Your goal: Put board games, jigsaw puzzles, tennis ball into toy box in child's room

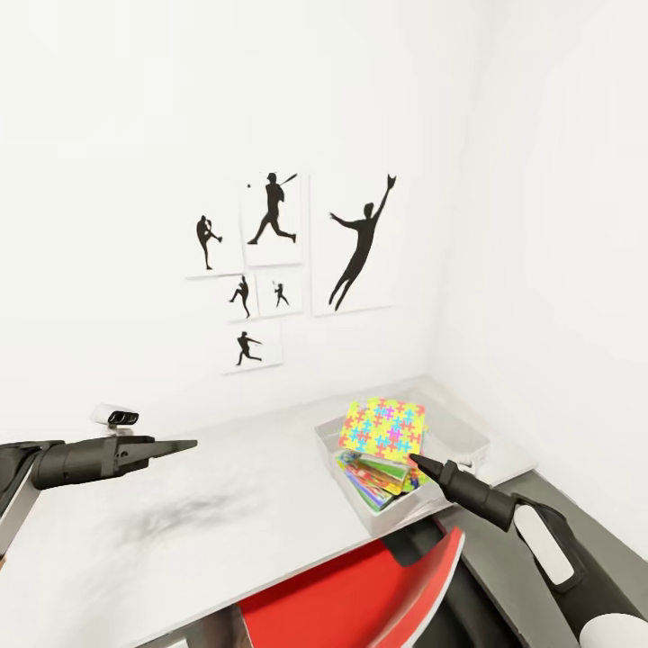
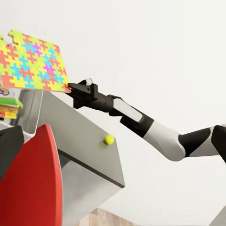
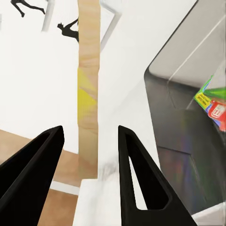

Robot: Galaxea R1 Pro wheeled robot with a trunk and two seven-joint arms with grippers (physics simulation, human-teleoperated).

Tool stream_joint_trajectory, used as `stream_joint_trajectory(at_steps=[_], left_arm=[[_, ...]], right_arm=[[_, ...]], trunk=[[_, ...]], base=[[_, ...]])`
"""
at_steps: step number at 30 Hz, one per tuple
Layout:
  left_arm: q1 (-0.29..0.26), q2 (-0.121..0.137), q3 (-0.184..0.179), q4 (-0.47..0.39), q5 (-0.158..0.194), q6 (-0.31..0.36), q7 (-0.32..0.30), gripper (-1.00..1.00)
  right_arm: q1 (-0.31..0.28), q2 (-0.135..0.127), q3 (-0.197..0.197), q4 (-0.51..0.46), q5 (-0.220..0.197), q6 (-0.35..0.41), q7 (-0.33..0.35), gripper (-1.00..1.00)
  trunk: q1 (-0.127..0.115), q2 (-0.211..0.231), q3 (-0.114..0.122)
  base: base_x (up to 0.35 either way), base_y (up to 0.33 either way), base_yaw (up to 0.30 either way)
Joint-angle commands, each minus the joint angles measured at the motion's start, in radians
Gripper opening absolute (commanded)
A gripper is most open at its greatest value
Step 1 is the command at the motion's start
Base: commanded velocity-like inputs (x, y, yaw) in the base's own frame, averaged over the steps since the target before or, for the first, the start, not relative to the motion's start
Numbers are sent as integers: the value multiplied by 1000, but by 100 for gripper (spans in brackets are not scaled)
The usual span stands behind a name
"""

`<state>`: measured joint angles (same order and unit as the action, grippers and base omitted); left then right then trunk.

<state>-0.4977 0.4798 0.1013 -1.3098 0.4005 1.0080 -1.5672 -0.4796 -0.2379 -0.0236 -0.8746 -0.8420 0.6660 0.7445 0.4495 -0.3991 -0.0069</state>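
Centrally, the table (image 1: 225,486) is seen with the toy box (image 1: 468,432) at its right end, board games (image 1: 378,479) inside. A puzzle (image 1: 384,427) is held tilted above the box, pinched at its edge by the right gripper (image 1: 416,460). The left gripper (image 1: 184,444) is wide open and empty over the table; the ball (image 2: 108,139) is noted on the lower section.

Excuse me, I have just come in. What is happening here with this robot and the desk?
The robot is tidying toys into the toy box on the table. Its right gripper holds a jigsaw puzzle by one edge, tilted above the box, not yet laid down. Colourful game boxes already lie inside. The left gripper hovers over the table and holds nothing. A tennis ball rests on the lower dark section of the desk.
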Motion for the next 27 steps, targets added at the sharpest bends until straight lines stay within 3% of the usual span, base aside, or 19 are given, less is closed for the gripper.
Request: stream_joint_trajectory(at_steps=[1,7,19,27], left_arm=[[0,0,0,0,0,11,-4,100],[1,0,0,0,0,11,-4,100],[4,0,0,0,0,11,-4,100],[8,0,0,0,2,11,-4,100]], right_arm=[[-1,0,-1,0,-3,6,1,-100],[-1,0,-1,1,-5,6,1,-100],[-1,0,-1,1,-4,6,1,-100],[-1,0,-1,1,-3,6,1,-100]], trunk=[[1,-1,0],[1,-1,4],[1,-1,5],[1,-1,9]], base=[[79,-14,-195],[208,19,-178],[62,2,-14],[126,0,-134]])
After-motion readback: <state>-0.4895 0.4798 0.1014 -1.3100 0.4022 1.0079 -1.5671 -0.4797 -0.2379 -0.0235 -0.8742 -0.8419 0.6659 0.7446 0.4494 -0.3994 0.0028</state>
